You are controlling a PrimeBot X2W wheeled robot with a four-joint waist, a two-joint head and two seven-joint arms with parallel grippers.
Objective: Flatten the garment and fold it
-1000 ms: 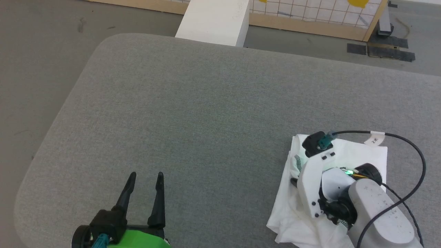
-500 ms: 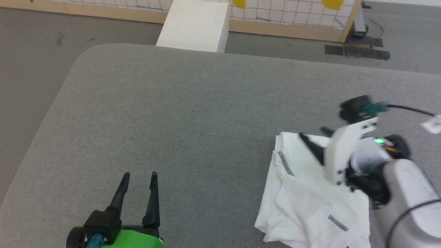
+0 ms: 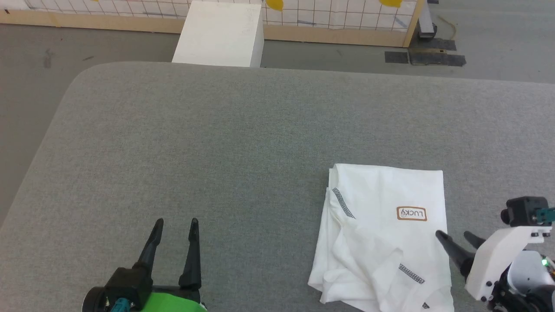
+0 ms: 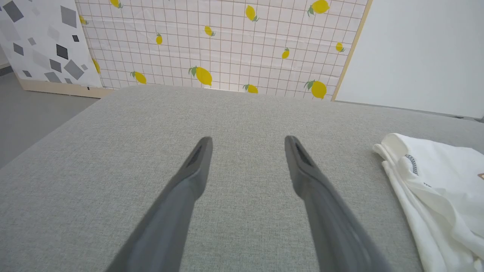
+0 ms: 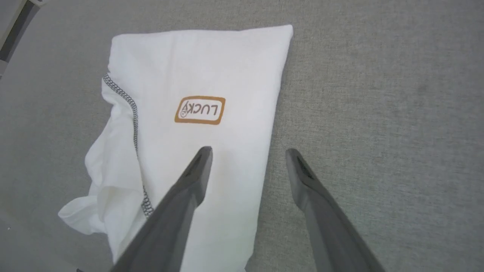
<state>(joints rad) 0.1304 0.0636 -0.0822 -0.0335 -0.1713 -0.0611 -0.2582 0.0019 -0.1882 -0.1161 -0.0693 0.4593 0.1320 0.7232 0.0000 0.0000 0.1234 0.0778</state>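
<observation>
At about four o'clock in the head view, we see the white soft-fabric shirt (image 3: 381, 234) lying folded into a rough rectangle on the grey fabric-covered counter (image 3: 217, 143). Its far half is smooth and its near part is rumpled into loose folds. Dark grey zigzag stitching (image 3: 343, 203) runs along a seam near its nine o'clock edge, and a small brown-bordered patch reading LUCKY (image 3: 411, 213) sits toward its two o'clock corner.

Our right claw (image 3: 452, 234) is at the shirt's three o'clock edge, pointing to about ten o'clock, its jaws spread wide with nothing between them. From the right wrist view, one finger is over the white cloth and the other over bare counter just beside the shirt's edge; we cannot tell whether either touches.

Our left claw (image 3: 176, 222) is at seven o'clock, well apart from the shirt, pointing to twelve, spread wide and empty over bare counter.

Beyond the counter at twelve o'clock stands a white rigid box (image 3: 219, 34), before a white grid panel printed with yellow lemons (image 4: 227, 45).
</observation>
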